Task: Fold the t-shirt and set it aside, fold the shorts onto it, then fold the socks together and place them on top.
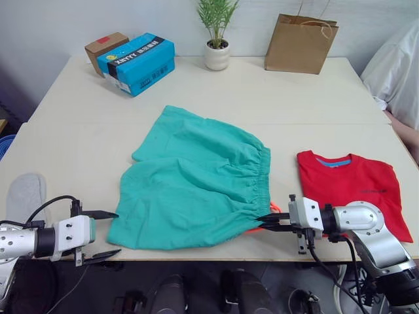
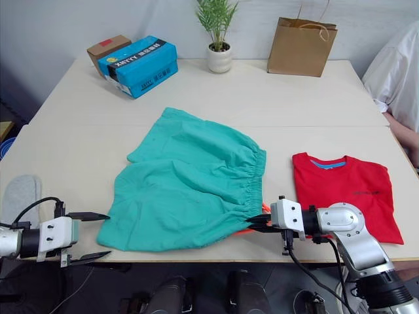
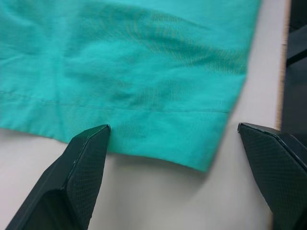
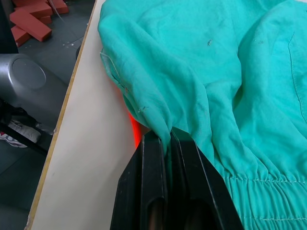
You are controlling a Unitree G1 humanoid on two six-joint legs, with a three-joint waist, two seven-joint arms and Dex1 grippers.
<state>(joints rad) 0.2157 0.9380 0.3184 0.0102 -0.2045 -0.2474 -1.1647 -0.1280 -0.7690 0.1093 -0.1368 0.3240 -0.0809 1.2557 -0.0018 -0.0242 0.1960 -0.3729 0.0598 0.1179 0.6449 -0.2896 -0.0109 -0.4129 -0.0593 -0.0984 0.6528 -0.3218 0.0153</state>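
**A:** Right wrist view pretty much settles it: the right gripper has its two black fingers pressed together on a pinch of the gathered waistband of the big teal-green fabric shorts, with a bit of the neon orange-pink drawstring glowing right beside the pinch.

**B:** Agreed. And the left gripper? Head camera shows its fingers spread wide at the front table edge, just at the shorts' near left hem corner.

**A:** Yep, in the left wrist view the hem corner sits between the two open fingertips; one tip is right at the hem edge, the other is off the fabric. Nothing held.

**B:** Shorts lie spread flat in the middle of the pale beige table, waistband toward the robot's right. The bright red t-shirt is folded on the right, just beside the waistband but apart from it, blue neckband showing.

**A:** One light grey ankle sock lies far left, near the table edge.

**B:** Back of the table: blue cardboard box, small brown box, white potted plant, brown paper bag.
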